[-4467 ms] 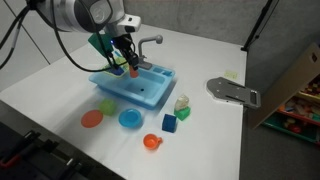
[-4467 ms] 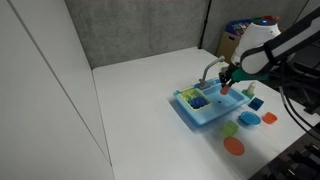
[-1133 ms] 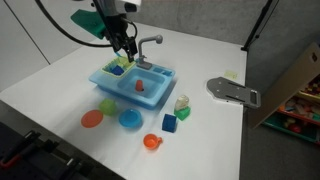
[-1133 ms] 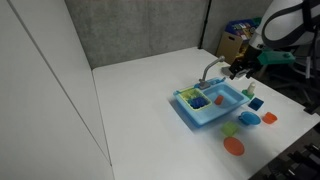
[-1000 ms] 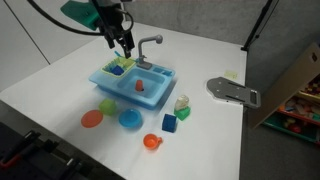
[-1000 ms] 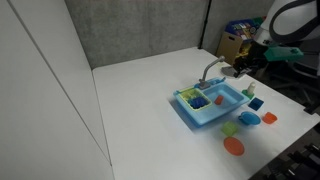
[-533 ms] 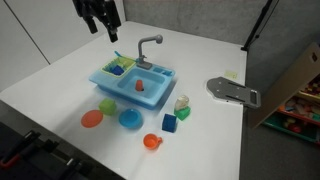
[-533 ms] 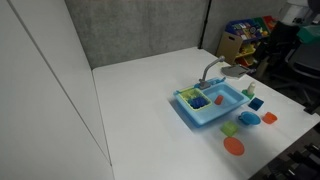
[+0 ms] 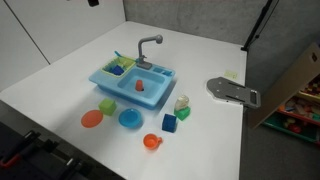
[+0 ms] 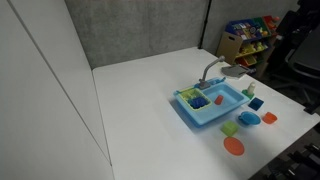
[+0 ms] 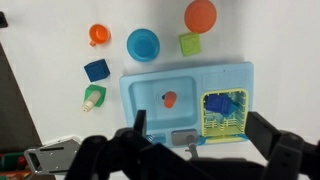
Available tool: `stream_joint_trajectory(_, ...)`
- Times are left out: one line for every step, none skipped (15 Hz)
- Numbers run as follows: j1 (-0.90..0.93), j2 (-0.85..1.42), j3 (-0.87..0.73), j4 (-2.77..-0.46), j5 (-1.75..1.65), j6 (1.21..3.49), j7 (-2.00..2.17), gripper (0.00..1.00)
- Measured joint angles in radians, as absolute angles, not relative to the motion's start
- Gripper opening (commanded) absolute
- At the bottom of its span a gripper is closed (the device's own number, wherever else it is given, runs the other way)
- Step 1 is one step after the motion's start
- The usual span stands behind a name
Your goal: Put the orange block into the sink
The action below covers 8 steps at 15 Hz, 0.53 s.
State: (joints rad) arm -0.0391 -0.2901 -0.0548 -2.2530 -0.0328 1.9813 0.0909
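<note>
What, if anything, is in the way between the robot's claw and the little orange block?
Nothing visible. The orange block lies in the basin of the sink, open from above. In the wrist view the gripper hangs high over it, jaws apart, only air between. The faucet stands at the basin's edge, aside.

- Your gripper (image 11: pixel 194 135) hangs high above the worktop and faces straight down at it, coming in from the bottom edge of the wrist view.
- Its two dark fingers (image 11: pixel 270 145) stand wide apart, one on each side of that view, and they touch nothing.
- In an exterior view only a small dark tip of the gripper (image 9: pixel 93 2) shows, cut off by the top of the picture, above the far edge of the worktop.
</note>
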Motion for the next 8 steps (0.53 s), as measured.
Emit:
stream_joint_trajectory(-0.039, -0.298, -0.051, -2.229, -0.033, 1.948, 0.090, 1.00)
stream_joint_trajectory(-0.039, -0.302, -0.047, -2.204, -0.033, 1.917, 0.089, 1.00)
stream_joint_trajectory(-0.039, -0.304, -0.044, -2.179, -0.033, 1.888, 0.086, 1.00)
stream_joint_trajectory(-0.039, -0.304, -0.042, -2.158, -0.032, 1.864, 0.081, 1.00)
stream_joint_trajectory(-0.038, -0.303, -0.042, -2.144, -0.028, 1.846, 0.069, 1.00)
stream_joint_trajectory(-0.037, -0.303, -0.042, -2.140, -0.026, 1.839, 0.060, 1.00)
stream_joint_trajectory(-0.037, -0.302, -0.042, -2.140, -0.025, 1.839, 0.056, 1.00)
stream_joint_trajectory(-0.037, -0.299, -0.042, -2.140, -0.025, 1.839, 0.055, 1.00)
